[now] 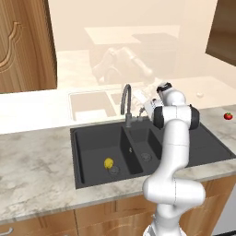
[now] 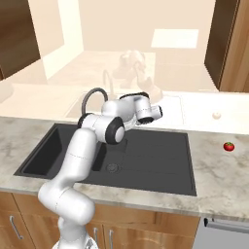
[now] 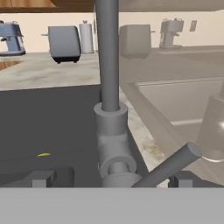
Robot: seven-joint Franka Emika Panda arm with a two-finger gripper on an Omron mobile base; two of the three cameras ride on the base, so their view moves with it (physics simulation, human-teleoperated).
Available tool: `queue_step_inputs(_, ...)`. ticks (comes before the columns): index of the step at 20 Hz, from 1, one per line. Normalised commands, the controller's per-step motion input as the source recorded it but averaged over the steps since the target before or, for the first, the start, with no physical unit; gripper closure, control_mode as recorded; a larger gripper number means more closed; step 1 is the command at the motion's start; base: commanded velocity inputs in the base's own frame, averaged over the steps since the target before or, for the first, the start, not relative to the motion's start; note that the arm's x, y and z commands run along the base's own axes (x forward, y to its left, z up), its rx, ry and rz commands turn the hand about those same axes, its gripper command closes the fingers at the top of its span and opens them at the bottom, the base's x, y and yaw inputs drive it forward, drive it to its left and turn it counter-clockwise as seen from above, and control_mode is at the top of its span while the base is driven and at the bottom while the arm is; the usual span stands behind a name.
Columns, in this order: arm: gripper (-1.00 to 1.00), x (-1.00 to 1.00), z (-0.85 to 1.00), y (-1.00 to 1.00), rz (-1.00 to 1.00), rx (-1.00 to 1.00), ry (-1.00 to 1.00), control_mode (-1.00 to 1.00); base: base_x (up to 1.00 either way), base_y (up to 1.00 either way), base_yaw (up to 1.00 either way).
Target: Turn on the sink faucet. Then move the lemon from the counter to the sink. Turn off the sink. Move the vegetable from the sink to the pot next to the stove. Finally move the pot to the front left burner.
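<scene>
Count: one sink faucet, one lemon, one tomato, one sink with two basins and a round drain in each.

My gripper sits low at the faucet base, jaws spread wide, holding nothing. In the hand view the two dark fingertips flank the faucet's grey base collar, and the faucet's side lever angles up to the right, close to the right-hand fingertip; whether it touches I cannot tell.

The lemon lies on the floor of the left basin, just beside that basin's drain. The tomato rests on the counter to the right of the sink, well apart from my arm.

Across the room in the hand view: a toaster and one coffee machine. My own forearm blocks part of the right basin in both base views.
</scene>
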Motion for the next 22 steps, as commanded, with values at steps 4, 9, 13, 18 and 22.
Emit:
queue_step_inputs(4, -1.00, -0.28, 0.00, -0.23, 0.00, 0.01, 0.00, -1.00, 0.00, 0.00, 0.00)
queue_step_inputs(9, -1.00, -0.49, 0.00, -0.26, 0.00, 0.03, -0.03, -1.00, 0.00, 0.00, 0.00)
queue_step_inputs(13, -1.00, -0.49, 0.00, -0.27, 0.00, 0.03, -0.05, -1.00, 0.00, 0.00, 0.00)
queue_step_inputs(18, -1.00, -0.34, 0.00, -0.31, 0.00, 0.02, -0.06, -1.00, 0.00, 0.00, 0.00)
queue_step_inputs(22, -1.00, -0.26, 0.02, -0.35, 0.00, 0.02, -0.07, -1.00, 0.00, 0.00, 0.00)
